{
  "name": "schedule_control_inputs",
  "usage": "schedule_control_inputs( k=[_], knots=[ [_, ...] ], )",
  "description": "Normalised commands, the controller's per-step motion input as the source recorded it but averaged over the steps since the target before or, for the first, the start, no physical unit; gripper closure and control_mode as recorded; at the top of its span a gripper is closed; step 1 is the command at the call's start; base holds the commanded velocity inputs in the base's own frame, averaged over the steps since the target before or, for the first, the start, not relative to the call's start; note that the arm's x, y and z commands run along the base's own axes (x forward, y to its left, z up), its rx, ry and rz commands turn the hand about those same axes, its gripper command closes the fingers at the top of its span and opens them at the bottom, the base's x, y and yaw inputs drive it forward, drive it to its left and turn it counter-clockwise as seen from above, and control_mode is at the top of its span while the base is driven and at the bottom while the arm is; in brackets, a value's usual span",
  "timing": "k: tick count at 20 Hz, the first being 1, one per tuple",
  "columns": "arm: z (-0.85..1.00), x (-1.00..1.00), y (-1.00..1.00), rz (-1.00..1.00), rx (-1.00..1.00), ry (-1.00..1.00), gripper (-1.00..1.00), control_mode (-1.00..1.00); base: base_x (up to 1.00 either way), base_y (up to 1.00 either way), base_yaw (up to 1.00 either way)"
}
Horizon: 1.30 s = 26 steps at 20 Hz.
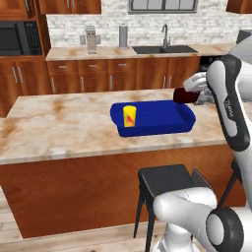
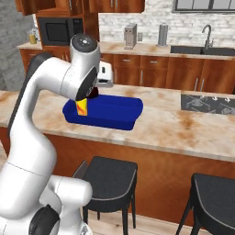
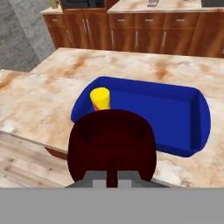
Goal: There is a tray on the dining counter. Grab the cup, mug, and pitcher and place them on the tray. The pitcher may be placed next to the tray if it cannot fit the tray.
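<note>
My gripper [image 3: 112,176] is shut on the handle of the dark maroon mug [image 3: 112,142], which hangs in the air. In the left base view the mug [image 1: 184,95] hangs by the far right corner of the blue tray [image 1: 160,118], with the gripper [image 1: 196,91] to its right. The tray [image 3: 170,113] lies on the marble dining counter [image 1: 59,123]. The yellow cup [image 1: 129,116] stands upright in the tray's left end [image 3: 100,99]. A small yellowish glass [image 2: 32,36] stands on the back counter left of the microwave, too small to tell whether it is the pitcher.
Dark stools [image 2: 110,176] [image 2: 213,195] stand in front of the counter, one close to my base [image 1: 165,179]. A cooktop [image 2: 206,103] is set into the counter right of the tray. The back counter holds a sink [image 1: 165,49].
</note>
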Motion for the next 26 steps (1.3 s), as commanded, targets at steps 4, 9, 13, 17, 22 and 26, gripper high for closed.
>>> schedule_control_inputs(
  k=[4, 9, 13, 17, 22, 26],
  knots=[
    [-0.36, 0.74, 0.0, 0.0, 0.0, 0.0, 1.0, -1.0, 0.0, 0.0, 0.0],
    [-0.42, 0.59, 0.0, 0.0, 0.0, 0.0, 1.0, -1.0, 0.0, 0.0, 0.0],
    [-0.42, 0.52, 0.0, 0.0, 0.0, 0.0, 1.0, -1.0, 0.0, 0.0, 0.0],
    [-0.41, 0.4, 0.01, 0.0, 0.0, 0.0, 1.0, -1.0, 0.0, 0.0, 0.0],
    [-0.4, 0.28, 0.01, 0.0, 0.0, 0.0, 1.0, -1.0, 0.0, 0.0, 0.0],
    [-0.23, 0.33, 0.02, 0.0, 0.0, 0.0, 1.0, -1.0, 0.0, 0.0, 0.0]
  ],
)
